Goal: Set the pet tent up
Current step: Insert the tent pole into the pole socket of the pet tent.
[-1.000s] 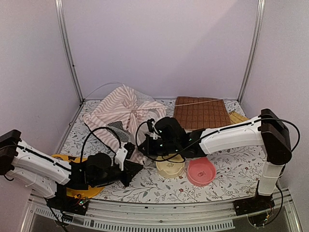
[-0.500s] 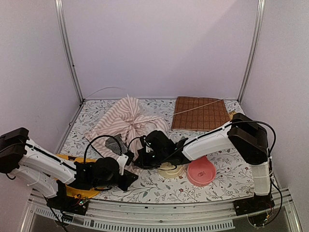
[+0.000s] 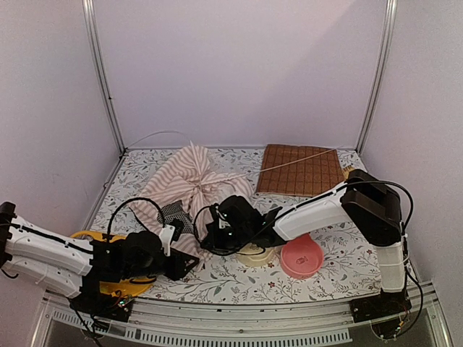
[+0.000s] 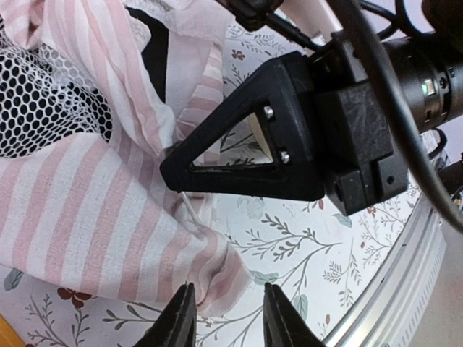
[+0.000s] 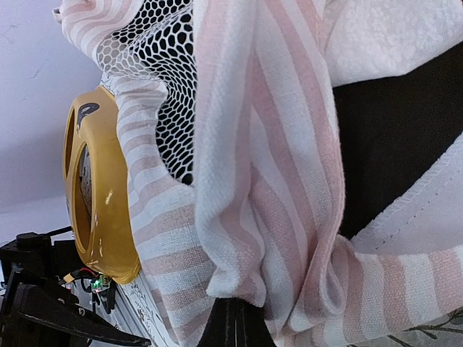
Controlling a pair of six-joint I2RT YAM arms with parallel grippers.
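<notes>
The tent lies crumpled on the table, left of centre. The right tool is clamped on a fold of its striped near edge. The left tool stands partly open, gripping nothing, its tips beside the fabric's corner.

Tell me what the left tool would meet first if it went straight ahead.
Most likely the striped hem of the pet tent, lying just ahead of the left tool; the right tool is behind it, though depth is unclear.
</notes>
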